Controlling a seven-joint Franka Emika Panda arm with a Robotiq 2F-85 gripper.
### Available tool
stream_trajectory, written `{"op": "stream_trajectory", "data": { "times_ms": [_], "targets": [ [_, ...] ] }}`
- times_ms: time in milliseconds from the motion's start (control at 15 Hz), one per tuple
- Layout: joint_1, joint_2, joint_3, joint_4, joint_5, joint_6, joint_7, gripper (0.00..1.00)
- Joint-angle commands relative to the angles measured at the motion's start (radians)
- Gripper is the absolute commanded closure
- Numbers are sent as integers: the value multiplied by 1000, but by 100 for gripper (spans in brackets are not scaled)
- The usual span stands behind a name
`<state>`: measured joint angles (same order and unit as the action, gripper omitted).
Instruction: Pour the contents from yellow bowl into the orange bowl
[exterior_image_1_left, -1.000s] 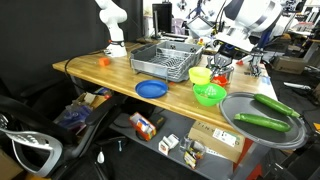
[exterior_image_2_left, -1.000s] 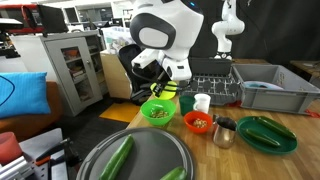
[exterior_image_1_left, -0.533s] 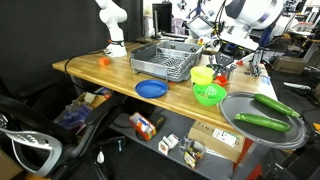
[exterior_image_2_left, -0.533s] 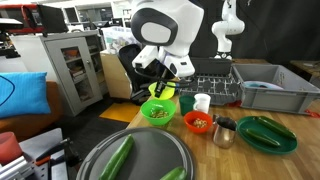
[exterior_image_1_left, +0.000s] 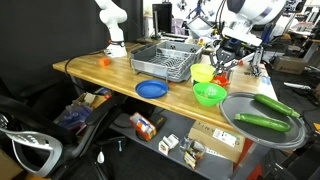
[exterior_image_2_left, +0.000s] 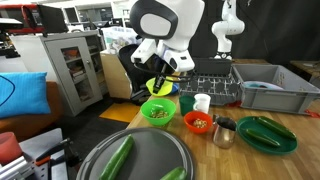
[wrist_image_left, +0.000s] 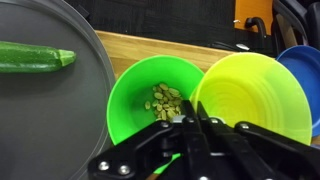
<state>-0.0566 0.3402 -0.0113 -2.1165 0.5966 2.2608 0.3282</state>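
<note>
My gripper (wrist_image_left: 195, 112) is shut on the near rim of the yellow bowl (wrist_image_left: 255, 95), whose inside looks bare. It holds this bowl tilted and a little above the table, beside the green bowl (wrist_image_left: 150, 100), which holds pale seeds. In both exterior views the gripper (exterior_image_2_left: 163, 80) (exterior_image_1_left: 216, 60) carries the yellow bowl (exterior_image_2_left: 160, 91) (exterior_image_1_left: 203, 73) just beside the green bowl (exterior_image_2_left: 157, 112) (exterior_image_1_left: 209, 96). The orange bowl (exterior_image_2_left: 198, 122) stands on the table beside the green bowl and has bits of food in it.
A grey dish rack (exterior_image_1_left: 165, 62) stands behind the bowls. A blue plate (exterior_image_1_left: 151, 89) lies at the table edge. A round grey tray (exterior_image_1_left: 262, 125) holds two cucumbers. A metal cup (exterior_image_2_left: 224, 131), a white cup (exterior_image_2_left: 202, 102) and a dark green plate (exterior_image_2_left: 265, 140) stand near the orange bowl.
My gripper has risen slightly with the yellow bowl, lifting it higher beside the green bowl. Nothing else on the table has moved.
</note>
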Motion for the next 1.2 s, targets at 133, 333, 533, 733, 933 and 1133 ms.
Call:
{"op": "stream_trajectory", "data": {
  "times_ms": [133,333,533,733,933,1133],
  "targets": [
    [4,0,-4,2,1,-2,0,96],
    [4,1,-4,2,1,-2,0,96],
    [4,1,-4,2,1,-2,0,96],
    [8,0,1,3,-8,-7,-19,99],
    [14,0,9,4,-14,-14,-48,99],
    [25,-3,12,1,-23,-11,-75,99]
  ]
}}
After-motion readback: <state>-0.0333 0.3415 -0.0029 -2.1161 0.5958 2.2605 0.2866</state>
